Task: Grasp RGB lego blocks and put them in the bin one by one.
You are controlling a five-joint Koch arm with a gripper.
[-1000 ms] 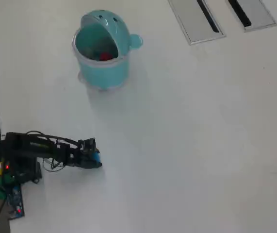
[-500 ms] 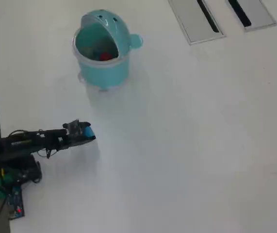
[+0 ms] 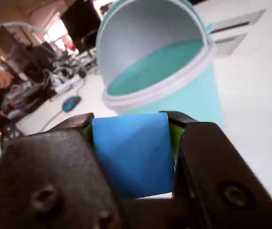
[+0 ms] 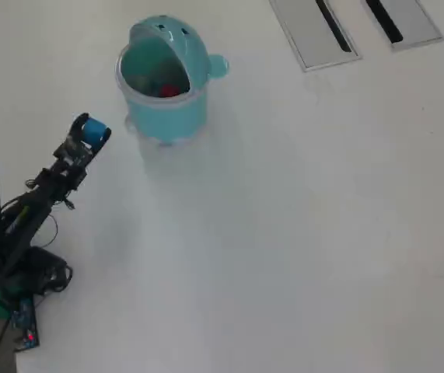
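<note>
My gripper point(image 3: 132, 125) is shut on a blue lego block point(image 3: 132, 155), which fills the gap between the two dark jaws in the wrist view. From overhead the gripper point(image 4: 93, 132) with the blue block point(image 4: 94, 131) is raised to the left of the bin point(image 4: 163, 105). The light-teal bin has its domed lid flipped open and stands right ahead in the wrist view point(image 3: 174, 81). A red block point(image 4: 167, 90) lies inside it. A yellow-green block shows dimly beside the red one.
Two flat grey panels with black slots point(image 4: 315, 31) point(image 4: 402, 19) lie at the table's top right in the overhead view. The arm's base and wiring point(image 4: 8, 287) sit at the left edge, close to the table's border.
The arm has swung from the lower left, near its base, up toward the bin, carrying the blue block the whole way. The bin has not moved.
</note>
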